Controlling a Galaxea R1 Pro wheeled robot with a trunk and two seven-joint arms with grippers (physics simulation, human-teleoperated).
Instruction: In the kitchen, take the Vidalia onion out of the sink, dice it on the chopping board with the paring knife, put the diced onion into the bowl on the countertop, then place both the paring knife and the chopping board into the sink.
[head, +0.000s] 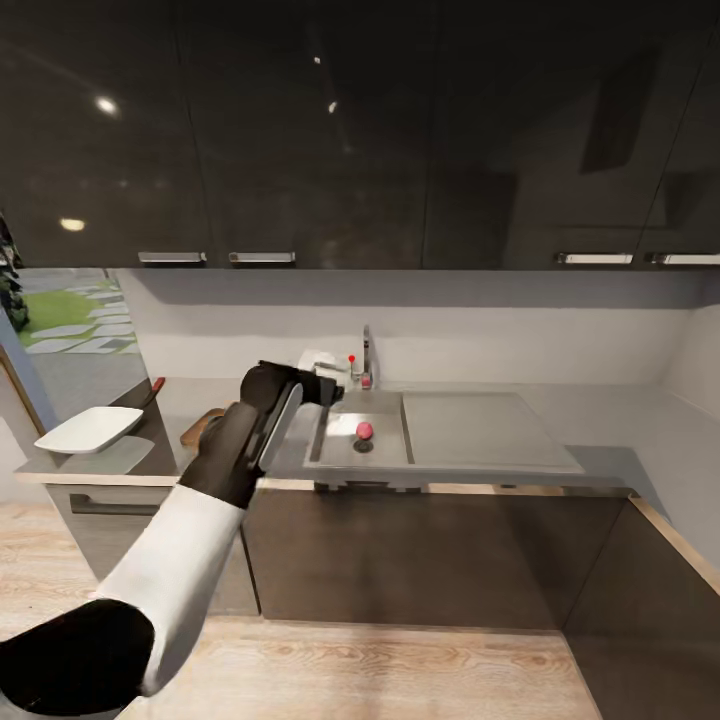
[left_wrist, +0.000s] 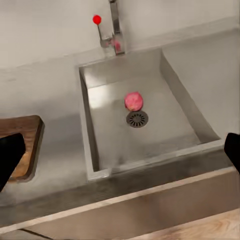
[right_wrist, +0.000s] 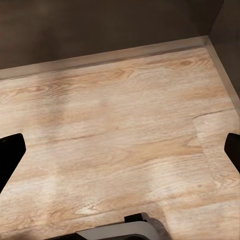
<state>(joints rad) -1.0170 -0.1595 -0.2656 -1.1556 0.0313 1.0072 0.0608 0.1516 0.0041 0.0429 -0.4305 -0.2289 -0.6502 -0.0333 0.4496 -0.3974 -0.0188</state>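
Onion (left_wrist: 133, 101) lies on the floor of the sink (left_wrist: 180, 97), touching the far side of the round drain (left_wrist: 137, 119), below the tap (left_wrist: 115, 24). Left gripper (left_wrist: 120, 155) hangs above the sink's near edge, apart from the onion, its 2 fingers (left_wrist: 10, 157) spread wide with nothing between them. Chopping board (left_wrist: 22, 145) rests on the worktop (left_wrist: 45, 95) beside the sink. Right gripper (right_wrist: 120, 155) is also spread, over wooden floor (right_wrist: 120, 135).

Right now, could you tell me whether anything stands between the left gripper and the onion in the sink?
Nothing visible does. In the left wrist view the onion lies bare on the sink floor beside the drain, with the open jaws of the left gripper above the near rim. The tap stands behind it, out of the path.
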